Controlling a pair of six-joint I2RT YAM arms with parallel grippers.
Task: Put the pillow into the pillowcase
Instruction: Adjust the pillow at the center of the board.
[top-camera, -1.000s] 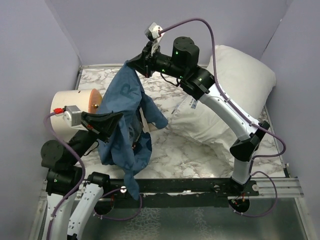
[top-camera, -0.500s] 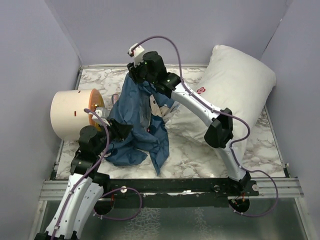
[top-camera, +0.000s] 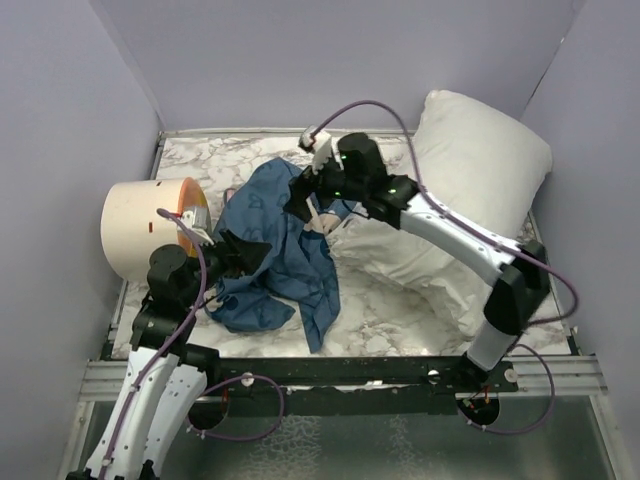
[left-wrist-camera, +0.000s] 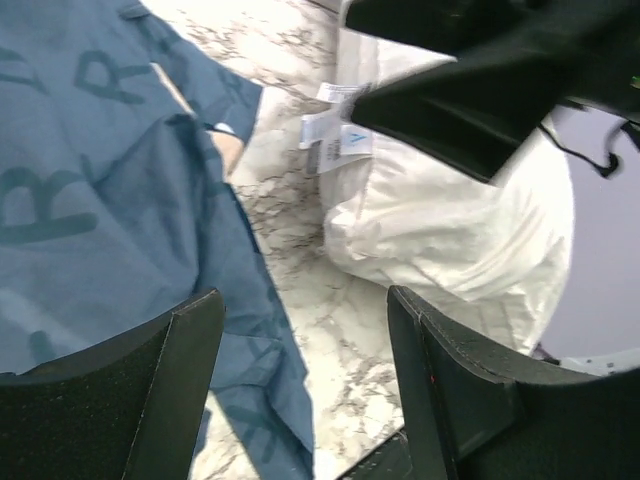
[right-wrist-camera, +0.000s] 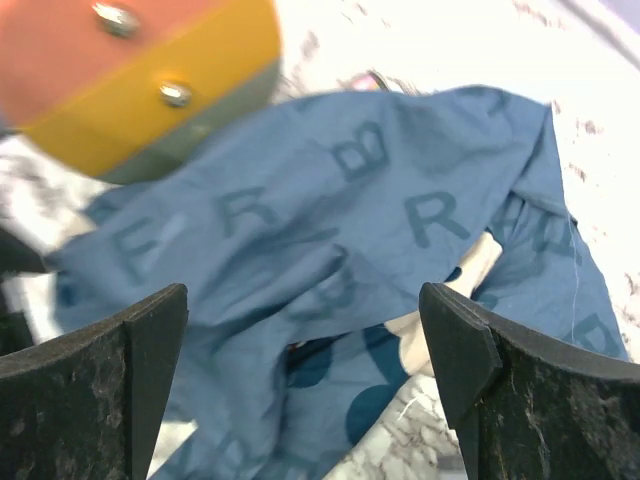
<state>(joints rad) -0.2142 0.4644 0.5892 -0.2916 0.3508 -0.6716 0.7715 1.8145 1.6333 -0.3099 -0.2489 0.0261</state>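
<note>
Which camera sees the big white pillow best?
The top camera: the pillow shows almost whole, the right arm crossing part of it. The left wrist camera catches one end with its tags. The right wrist camera shows none, just the blue pillowcase.

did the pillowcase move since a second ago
Yes. The pillowcase has come down from hanging aloft to a heap on the marble table, right of the cream drum.

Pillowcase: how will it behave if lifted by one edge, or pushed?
Probably very floppy: the pillowcase lies crumpled in folds on the table, so a one-edge lift would likely leave it dangling, mouth collapsed. Likely light; it looks thin. A push would probably bunch it rather than slide it.
</note>
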